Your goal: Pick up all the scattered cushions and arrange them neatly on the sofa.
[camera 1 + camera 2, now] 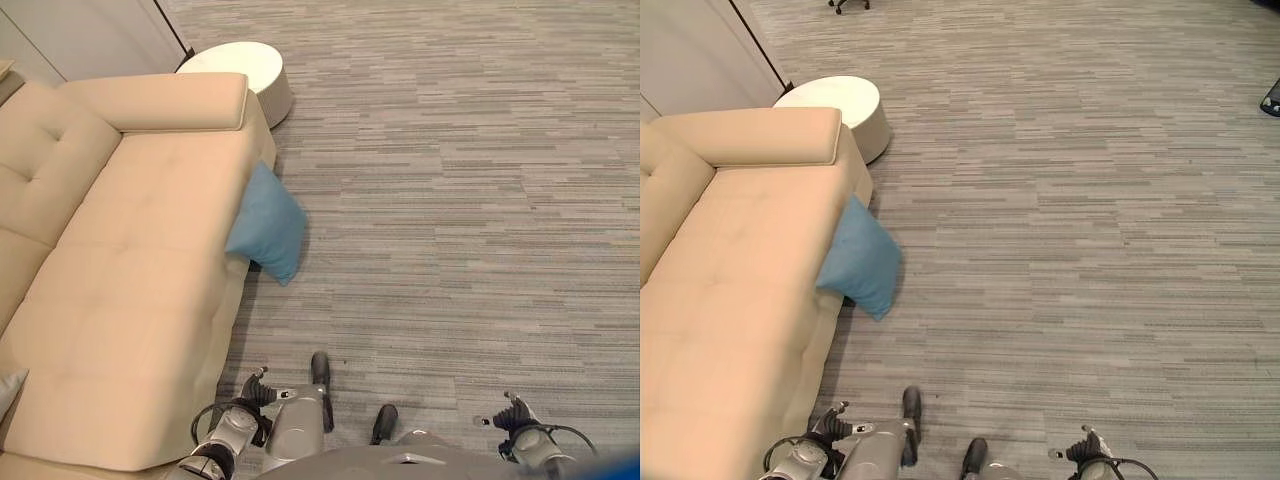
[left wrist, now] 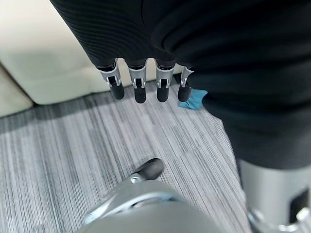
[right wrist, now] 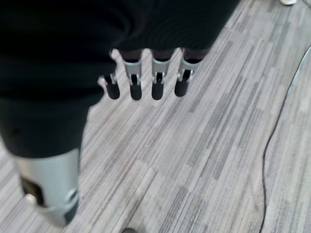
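I am standing off from the cushion, both hands hanging empty.

The soft blue square cushion is leaning on the beige fabric sofa, ahead of my left hand; right hand is idling, both loose-fingered.

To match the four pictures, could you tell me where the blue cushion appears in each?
Left eye view: blue cushion leaning against the sofa's front edge, on the floor.
Right eye view: same spot.
Left wrist view: a blue corner past the left hand.
Right wrist view: not in it.
Shared landmark: the sofa.
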Controlling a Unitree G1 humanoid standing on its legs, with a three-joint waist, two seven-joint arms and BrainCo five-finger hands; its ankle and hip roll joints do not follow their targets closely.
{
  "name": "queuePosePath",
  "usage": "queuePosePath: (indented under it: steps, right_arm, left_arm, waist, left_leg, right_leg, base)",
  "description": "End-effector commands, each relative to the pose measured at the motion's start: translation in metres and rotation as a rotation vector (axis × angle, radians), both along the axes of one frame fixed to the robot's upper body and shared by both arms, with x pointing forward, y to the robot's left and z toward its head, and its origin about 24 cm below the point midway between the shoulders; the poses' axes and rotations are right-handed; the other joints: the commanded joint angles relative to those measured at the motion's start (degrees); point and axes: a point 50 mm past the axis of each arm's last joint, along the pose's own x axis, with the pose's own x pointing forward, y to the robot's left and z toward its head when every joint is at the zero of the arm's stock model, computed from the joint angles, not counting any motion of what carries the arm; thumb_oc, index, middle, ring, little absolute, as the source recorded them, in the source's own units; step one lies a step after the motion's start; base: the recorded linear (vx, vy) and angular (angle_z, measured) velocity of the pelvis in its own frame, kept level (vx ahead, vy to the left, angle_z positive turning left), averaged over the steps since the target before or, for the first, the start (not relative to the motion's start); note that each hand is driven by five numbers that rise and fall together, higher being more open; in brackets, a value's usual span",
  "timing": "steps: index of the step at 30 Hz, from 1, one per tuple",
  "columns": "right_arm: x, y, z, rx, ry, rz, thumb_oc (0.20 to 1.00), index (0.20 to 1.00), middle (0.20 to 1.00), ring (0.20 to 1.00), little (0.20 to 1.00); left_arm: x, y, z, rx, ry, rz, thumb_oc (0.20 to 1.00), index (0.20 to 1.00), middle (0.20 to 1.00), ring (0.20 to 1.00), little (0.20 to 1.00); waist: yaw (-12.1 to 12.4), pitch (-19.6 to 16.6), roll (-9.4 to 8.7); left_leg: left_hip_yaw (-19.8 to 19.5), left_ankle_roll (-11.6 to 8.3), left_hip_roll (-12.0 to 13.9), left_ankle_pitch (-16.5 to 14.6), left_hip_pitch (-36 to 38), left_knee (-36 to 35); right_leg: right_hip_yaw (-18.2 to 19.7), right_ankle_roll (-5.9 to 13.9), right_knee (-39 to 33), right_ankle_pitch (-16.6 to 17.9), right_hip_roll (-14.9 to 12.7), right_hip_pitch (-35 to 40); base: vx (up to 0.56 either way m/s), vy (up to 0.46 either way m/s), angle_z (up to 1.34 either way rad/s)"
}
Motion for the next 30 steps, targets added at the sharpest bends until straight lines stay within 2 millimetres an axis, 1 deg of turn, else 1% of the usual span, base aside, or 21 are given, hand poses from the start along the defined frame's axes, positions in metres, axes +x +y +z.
queuePosePath:
  steps: [1, 2, 4, 6, 8, 9, 11, 12, 13, 14, 15, 16, 18, 19, 22, 23, 24, 26, 27, 29, 30]
  right_arm:
    - [0.0, -0.018, 0.007, -0.044, -0.03, -0.033, 1.0, 1.0, 1.0, 1.0, 1.0]
    - [-0.003, -0.015, 0.005, -0.041, -0.014, -0.016, 1.0, 1.0, 1.0, 1.0, 1.0]
    - [-0.003, -0.011, 0.004, -0.029, -0.009, -0.013, 1.0, 1.0, 1.0, 1.0, 1.0]
    - [-0.005, -0.01, 0.003, -0.023, 0.002, -0.012, 1.0, 1.0, 1.0, 1.0, 1.0]
    - [0.0, -0.011, 0.004, -0.023, -0.006, -0.007, 1.0, 1.0, 1.0, 1.0, 1.0]
    - [0.006, -0.011, 0.006, -0.023, -0.021, 0.0, 1.0, 1.0, 1.0, 1.0, 1.0]
    - [0.01, -0.011, 0.007, -0.025, -0.029, 0.012, 1.0, 1.0, 1.0, 1.0, 1.0]
    - [0.012, -0.01, 0.008, -0.024, -0.035, 0.019, 1.0, 1.0, 1.0, 1.0, 1.0]
    - [0.012, -0.011, 0.008, -0.024, -0.035, 0.02, 1.0, 1.0, 1.0, 1.0, 1.0]
    - [0.018, -0.01, 0.01, -0.023, -0.055, 0.032, 1.0, 1.0, 1.0, 1.0, 1.0]
    - [0.018, -0.01, 0.01, -0.023, -0.055, 0.032, 1.0, 1.0, 1.0, 1.0, 1.0]
    - [0.02, -0.01, 0.011, -0.017, -0.061, 0.032, 1.0, 1.0, 1.0, 1.0, 1.0]
    - [0.02, -0.01, 0.011, -0.015, -0.06, 0.031, 1.0, 1.0, 1.0, 1.0, 1.0]
    - [0.02, -0.009, 0.011, -0.012, -0.059, 0.036, 1.0, 1.0, 1.0, 1.0, 1.0]
    - [0.015, -0.007, 0.008, -0.004, -0.049, 0.038, 1.0, 1.0, 1.0, 1.0, 1.0]
    - [0.013, -0.006, 0.008, 0.004, -0.053, 0.023, 1.0, 1.0, 1.0, 1.0, 1.0]
    - [0.015, -0.006, 0.008, 0.013, -0.068, 0.001, 1.0, 1.0, 1.0, 1.0, 1.0]
    - [0.014, -0.009, 0.009, 0.012, -0.073, -0.021, 1.0, 1.0, 1.0, 1.0, 1.0]
    - [0.011, -0.01, 0.008, 0.011, -0.063, -0.026, 1.0, 1.0, 1.0, 1.0, 1.0]
    - [0.007, -0.011, 0.007, 0.009, -0.056, -0.034, 1.0, 1.0, 1.0, 1.0, 1.0]
    - [0.005, -0.012, 0.007, 0.002, -0.052, -0.038, 1.0, 1.0, 1.0, 1.0, 1.0]
  left_arm:
    - [0.001, -0.011, -0.002, -0.008, 0.0, -0.046, 1.0, 1.0, 1.0, 1.0, 1.0]
    - [-0.008, -0.007, -0.004, -0.009, 0.022, -0.018, 1.0, 1.0, 1.0, 1.0, 1.0]
    - [-0.01, -0.004, -0.005, -0.005, 0.029, -0.003, 1.0, 1.0, 1.0, 1.0, 1.0]
    - [-0.01, -0.001, -0.004, -0.002, 0.028, 0.0, 1.0, 1.0, 1.0, 1.0, 1.0]
    - [-0.007, -0.001, -0.003, -0.005, 0.016, 0.0, 1.0, 1.0, 1.0, 1.0, 1.0]
    - [-0.003, 0.001, -0.001, 0.004, 0.004, -0.005, 1.0, 1.0, 1.0, 1.0, 1.0]
    - [-0.002, 0.003, 0.0, 0.016, 0.0, -0.009, 1.0, 1.0, 1.0, 1.0, 1.0]
    - [0.001, 0.002, 0.001, 0.016, -0.009, -0.007, 1.0, 1.0, 1.0, 1.0, 1.0]
    - [0.001, 0.002, 0.001, 0.016, -0.01, -0.007, 1.0, 1.0, 1.0, 1.0, 1.0]
    - [0.003, 0.003, 0.002, 0.018, -0.011, -0.011, 1.0, 1.0, 1.0, 1.0, 1.0]
    - [0.003, 0.003, 0.001, 0.018, -0.011, -0.011, 1.0, 1.0, 1.0, 1.0, 1.0]
    - [0.0, 0.003, 0.0, 0.022, 0.007, -0.018, 1.0, 1.0, 1.0, 1.0, 1.0]
    - [-0.001, 0.004, -0.001, 0.024, 0.016, -0.022, 1.0, 1.0, 1.0, 1.0, 1.0]
    - [-0.004, 0.003, -0.002, 0.025, 0.026, -0.018, 1.0, 1.0, 1.0, 1.0, 1.0]
    - [-0.012, 0.001, -0.006, 0.023, 0.056, -0.011, 1.0, 1.0, 1.0, 1.0, 1.0]
    - [-0.01, -0.001, -0.006, 0.011, 0.052, -0.01, 1.0, 1.0, 1.0, 1.0, 1.0]
    - [-0.009, -0.006, -0.006, -0.006, 0.049, -0.013, 1.0, 1.0, 1.0, 1.0, 1.0]
    - [-0.002, -0.009, -0.004, -0.018, 0.027, -0.019, 1.0, 1.0, 1.0, 1.0, 1.0]
    - [-0.001, -0.01, -0.003, -0.023, 0.019, -0.014, 1.0, 1.0, 1.0, 1.0, 1.0]
    - [-0.002, -0.012, -0.004, -0.028, 0.027, -0.02, 1.0, 1.0, 1.0, 1.0, 1.0]
    - [-0.001, -0.012, -0.004, -0.024, 0.024, -0.023, 1.0, 1.0, 1.0, 1.0, 1.0]
  waist:
    - [2.79, -0.12, 2.25]
    - [4.11, -1.44, 1.15]
    - [4.86, -2.38, 0.28]
    - [5.24, -2.93, -0.35]
    - [4.67, -2.57, -0.48]
    - [3.87, -1.79, 0.33]
    - [3.16, -1.08, 1.57]
    - [2.74, -0.58, 2.04]
    - [2.57, -0.64, 2.14]
    - [1.67, -0.43, 2.15]
    - [1.61, -0.3, 2.24]
    - [0.23, 0.4, 1.93]
    - [-0.73, 0.5, 1.6]
    - [-1.06, 0.26, 1.39]
    - [-1.64, -0.87, 1.05]
    - [-1.65, -0.79, 0.95]
    - [-1.4, 0.07, 0.45]
    - [-1.09, 1.04, -0.25]
    - [-0.84, 1.11, -0.3]
    - [-0.22, 0.57, -0.56]
    - [-0.22, 0.28, -0.41]
  left_leg:
    - [2.08, 2.19, 0.73, -0.88, 1.6, 2.88]
    - [-0.56, 3.92, -1.28, -2.75, 2.98, 4.79]
    - [-0.23, 5.29, -1.82, -4.38, 3.86, 5.84]
    - [-0.84, 6.92, -3.1, -6.28, 5.32, 6.27]
    - [-1.25, 8.59, -4.38, -7.87, 6.91, 6.37]
    - [-2.03, 9.44, -4.5, -8.55, 8.36, 6.18]
    - [-3.03, 9.59, -4.21, -9.22, 10.73, 5.21]
    - [-4.29, 9.19, -4.43, -9.68, 12.66, 4.11]
    - [-4.48, 9.14, -4.34, -9.55, 12.58, 4.04]
    - [-6.24, 8.41, -4.52, -10.46, 14.19, 3.25]
    - [-6.32, 8.37, -4.43, -10.57, 14.38, 3.26]
    - [-8.66, 7.73, -5.02, -11.82, 16.33, 3.14]
    - [-10.47, 7.23, -5.5, -12.26, 17.21, 2.81]
    - [-11.32, 7.06, -5.64, -13.16, 17.94, 2.95]
    - [-12.42, 5.8, -5.04, -15.09, 18.82, 5.16]
    - [-12.5, 4.73, -4.69, -15.01, 17.61, 8.56]
    - [-10.78, 2.95, -3.3, -12.45, 12.88, 18.01]
    - [-6.82, 2.72, 0.06, -9.81, 7.53, 27.86]
    - [-5.43, 3.04, 0.79, -9.83, 6.46, 27.77]
    - [-4.87, 4.07, -0.69, -11.74, 4.89, 21.91]
    - [-2.01, 3.8, 0.61, -9.13, 3.17, 16.35]
  right_leg:
    - [4.86, 6.27, 4.12, -3.5, -2.2, 0.07]
    - [5.72, 6.7, 7.91, -5.58, -2.77, 1.44]
    - [6.35, 7.23, 11.29, -6.43, -3.54, 1.35]
    - [6.66, 8.85, 17.45, -5.71, -4.69, -0.1]
    - [7.08, 12.16, 26.2, -0.03, -7.28, -4.05]
    - [8.01, 13.21, 34.48, 3.61, -7.96, -8.14]
    - [7.37, 12.69, 37.81, 3.03, -8.81, -11.71]
    - [5.98, 11.39, 35.41, 1.2, -9.95, -13.8]
    - [5.75, 11.32, 35.14, 1.36, -9.84, -13.71]
    - [6.44, 9.63, 26.04, 0.03, -9.79, -15.71]
    - [6.34, 9.61, 25.86, 0.02, -9.68, -15.4]
    - [12.52, 9.9, 17.49, 2.53, -8.07, -18.24]
    - [17.34, 10.48, 13.15, 4.94, -6.85, -19.66]
    - [18.09, 10.6, 11.69, 5.6, -6.71, -18.89]
    - [17.54, 9.48, 10.88, 5.49, -6.75, -16.71]
    - [16.82, 8.95, 10.21, 5.04, -6.83, -15.39]
    - [15.19, 7.44, 9.41, 3.81, -7.36, -12.83]
    - [12.86, 5.3, 8.08, 1.76, -7.16, -9.3]
    - [12.1, 4.95, 7.43, 1.24, -6.85, -8.04]
    - [10.92, 5.09, 6.08, 0.09, -6.04, -5.78]
    - [8.9, 5.16, 5.63, -1.14, -5.57, -4.43]
  base:
    - [0.58, -0.02, -0.49]
    - [0.41, 0.013, -0.62]
    - [0.4, 0.035, -0.55]
    - [0.27, 0.07, 0.01]
    - [0.22, 0.111, 0.26]
    - [0.22, 0.091, 0.46]
    - [0.27, 0.003, 0.59]
    - [0.22, -0.051, 0.74]
    - [0.4, -0.206, 0.71]
    - [0.24, -0.165, 0.73]
    - [0.46, -0.317, 0.67]
    - [0.29, -0.213, 0.66]
    - [0.31, -0.241, 0.72]
    - [0.28, -0.23, 0.91]
    - [0.26, -0.245, 0.94]
    - [0.17, -0.327, 0.9]
    - [0.13, -0.334, 0.86]
    - [0.16, -0.337, 0.9]
    - [0.21, -0.235, 0.85]
    - [0.32, -0.119, 0.63]
    - [0.28, -0.067, 0.41]
